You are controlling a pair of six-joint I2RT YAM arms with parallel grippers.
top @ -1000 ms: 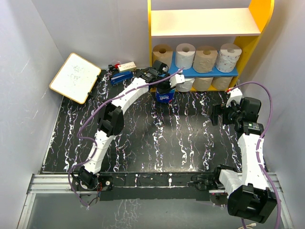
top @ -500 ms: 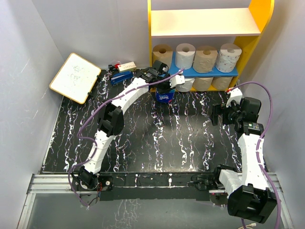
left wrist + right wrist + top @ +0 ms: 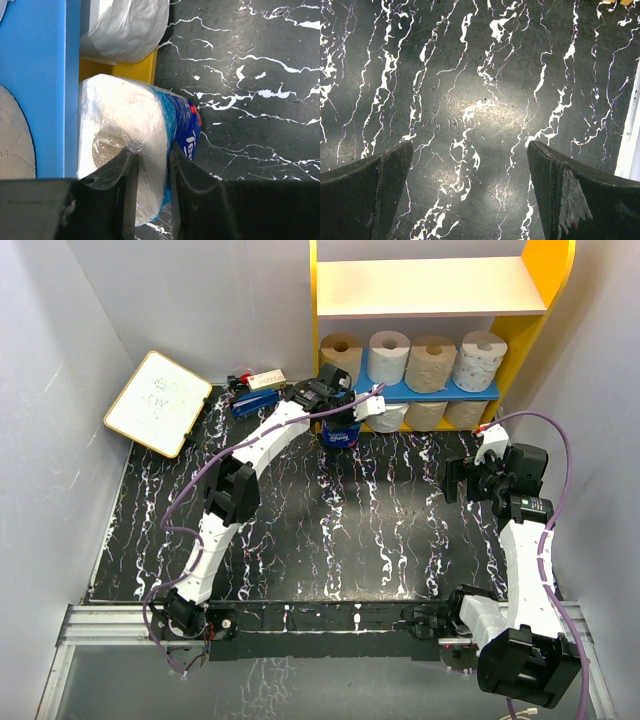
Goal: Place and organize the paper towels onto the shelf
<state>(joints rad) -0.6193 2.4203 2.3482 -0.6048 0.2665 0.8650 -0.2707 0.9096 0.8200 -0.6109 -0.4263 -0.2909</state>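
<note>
Blue-wrapped roll (image 3: 150, 132) clamped, at shelf (image 3: 47, 75) edge

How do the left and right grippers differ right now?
Left gripper is shut on the blue-wrapped roll; right gripper is open and holds nothing. Left gripper is at the foot of the shelf; right gripper hangs over the table, farther from the shelf. Both are dark two-finger grippers.

Rolls (image 3: 431, 360): eight. Four on blue board (image 3: 440, 391), three under it, one blue-wrapped roll (image 3: 342, 436) in front. Shelf (image 3: 553, 270): one. Writing board (image 3: 158, 402): one. Stapler (image 3: 256, 401): one. Box (image 3: 263, 379): one. Arms (image 3: 240, 485): two.
</note>
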